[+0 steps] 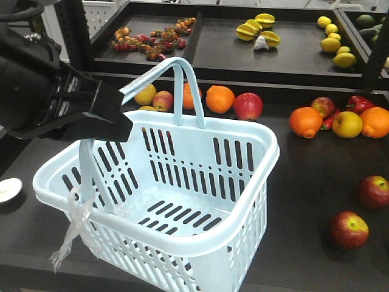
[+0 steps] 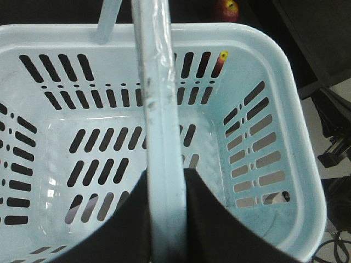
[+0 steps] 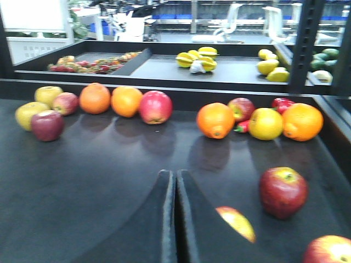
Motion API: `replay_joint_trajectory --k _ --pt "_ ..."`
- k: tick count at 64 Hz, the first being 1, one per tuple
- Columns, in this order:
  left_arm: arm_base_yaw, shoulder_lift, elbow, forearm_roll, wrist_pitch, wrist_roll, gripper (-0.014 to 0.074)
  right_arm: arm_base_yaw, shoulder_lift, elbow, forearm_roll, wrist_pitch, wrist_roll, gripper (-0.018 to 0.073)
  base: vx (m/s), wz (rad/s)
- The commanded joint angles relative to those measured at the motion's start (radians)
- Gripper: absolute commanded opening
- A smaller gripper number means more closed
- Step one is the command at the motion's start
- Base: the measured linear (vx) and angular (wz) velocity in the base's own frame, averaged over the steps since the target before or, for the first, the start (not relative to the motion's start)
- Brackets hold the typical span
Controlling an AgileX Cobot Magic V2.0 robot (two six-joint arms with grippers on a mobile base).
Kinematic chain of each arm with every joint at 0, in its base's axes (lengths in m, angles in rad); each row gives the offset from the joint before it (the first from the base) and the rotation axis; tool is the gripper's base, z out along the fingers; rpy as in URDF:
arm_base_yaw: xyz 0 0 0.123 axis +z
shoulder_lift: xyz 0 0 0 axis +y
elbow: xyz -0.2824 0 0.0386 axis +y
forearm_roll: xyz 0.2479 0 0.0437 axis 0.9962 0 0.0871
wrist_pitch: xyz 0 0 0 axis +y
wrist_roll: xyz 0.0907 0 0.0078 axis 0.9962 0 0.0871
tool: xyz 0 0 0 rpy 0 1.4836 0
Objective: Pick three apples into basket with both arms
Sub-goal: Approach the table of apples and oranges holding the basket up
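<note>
Basket (image 1: 261,137) handle in left fingers (image 2: 219,235) | apple (image 3: 237,222) half-hidden behind right fingers (image 3: 203,235)

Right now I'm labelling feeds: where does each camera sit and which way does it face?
Front: high, facing forward and down at the basket; left gripper shows, clamped on the handle.
Left wrist: above the basket, looking straight down inside; its black fingers show.
Right wrist: low over the table, facing the fruit rows; right gripper shows, shut.
Front and left wrist share basket and handle.
</note>
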Motion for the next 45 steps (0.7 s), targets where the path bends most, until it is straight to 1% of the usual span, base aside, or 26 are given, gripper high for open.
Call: replay_joint_trajectory --k 1,45 --pt "-0.006 -0.027 -0.024 -0.03 -0.074 -0.006 -0.0008 -0.008 -0.01 0.014 -0.011 -0.069 -0.009 -0.0004 0.08 -0.21" --pt "-0.006 -0.027 -0.024 -0.03 -0.074 -0.006 -0.0008 -0.008 -0.01 0.014 -0.011 -0.07 -0.009 -0.0004 0.07 -0.17"
